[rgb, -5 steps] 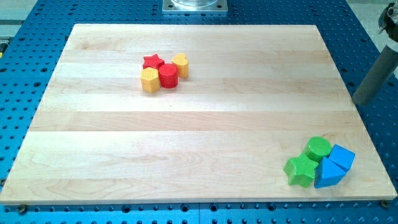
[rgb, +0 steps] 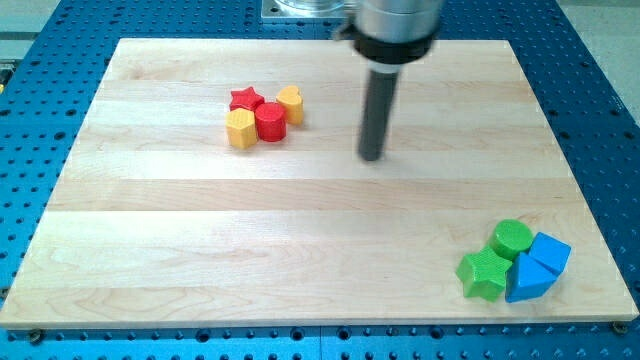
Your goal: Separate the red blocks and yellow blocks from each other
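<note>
A tight cluster sits in the board's upper left: a red star [rgb: 246, 98], a red cylinder [rgb: 270, 121], a yellow hexagon [rgb: 241, 129] and a yellow heart-shaped block [rgb: 290, 103], all touching. My tip [rgb: 372, 157] rests on the board to the right of the cluster, about a hundred pixels from the red cylinder, touching no block.
A second cluster lies at the lower right: a green cylinder [rgb: 512, 238], a green star [rgb: 484, 274], a blue cube [rgb: 549, 252] and a blue triangular block [rgb: 525, 281]. The wooden board [rgb: 300, 250] rests on a blue perforated table.
The rod has swung in from beyond the board's right edge to the upper middle of the board, right of the red and yellow cluster. No block has moved.
</note>
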Tool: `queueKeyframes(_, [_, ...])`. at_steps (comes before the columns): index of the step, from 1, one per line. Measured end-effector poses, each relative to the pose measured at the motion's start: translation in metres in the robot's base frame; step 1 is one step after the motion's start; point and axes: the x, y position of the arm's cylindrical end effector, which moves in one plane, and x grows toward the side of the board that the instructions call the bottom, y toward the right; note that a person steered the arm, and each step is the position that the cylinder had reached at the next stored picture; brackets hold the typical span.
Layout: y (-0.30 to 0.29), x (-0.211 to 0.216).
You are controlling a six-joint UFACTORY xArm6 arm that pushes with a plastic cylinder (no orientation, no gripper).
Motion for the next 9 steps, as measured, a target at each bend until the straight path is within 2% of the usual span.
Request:
queueKeyframes(3, [-0.109,-0.019])
queueKeyframes(6, [-0.083,-0.029])
queueKeyframes(9, [-0.143,-0.079])
